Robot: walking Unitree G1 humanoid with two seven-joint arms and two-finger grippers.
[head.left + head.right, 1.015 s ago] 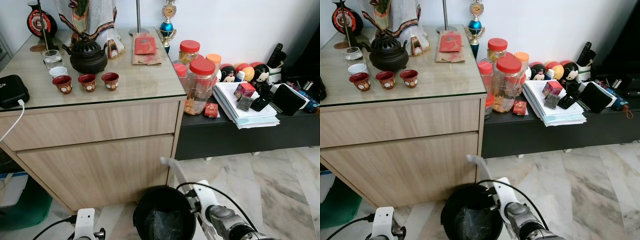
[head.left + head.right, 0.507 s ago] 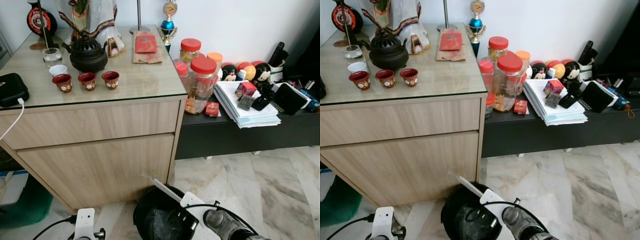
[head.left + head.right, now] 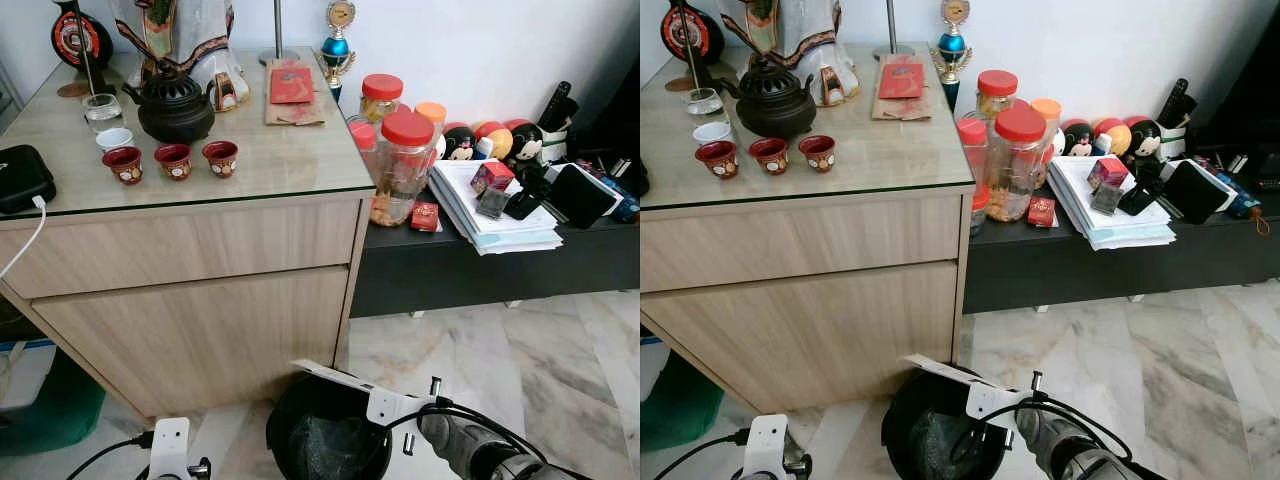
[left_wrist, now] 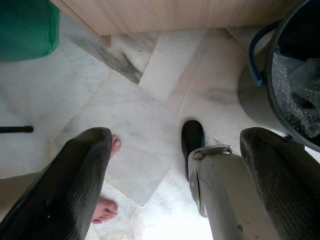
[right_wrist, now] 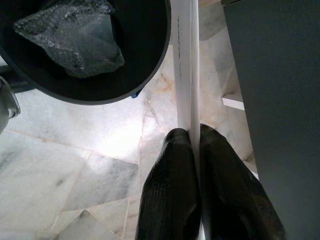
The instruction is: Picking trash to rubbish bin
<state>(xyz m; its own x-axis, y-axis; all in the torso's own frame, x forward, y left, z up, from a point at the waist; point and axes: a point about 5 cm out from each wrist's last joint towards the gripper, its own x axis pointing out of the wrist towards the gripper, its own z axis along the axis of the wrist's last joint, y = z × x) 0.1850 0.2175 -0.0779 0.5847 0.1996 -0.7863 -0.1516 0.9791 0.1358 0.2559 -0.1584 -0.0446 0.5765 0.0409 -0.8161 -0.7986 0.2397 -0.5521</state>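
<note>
Right gripper pinches a thin, flat white strip beside the black bin.

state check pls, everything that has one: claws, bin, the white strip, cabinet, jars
right claw: shut on white strip
white strip: gripped, in the air beside the bin's rim
left claw: open, holding nothing
rubbish bin: upright, open-topped, crumpled bubble wrap inside
cabinet drawers: closed
jars: upright, red lids on

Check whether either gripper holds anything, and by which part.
The right gripper pinches a flat white card at its near end; the left gripper is open, holding nothing.
</note>
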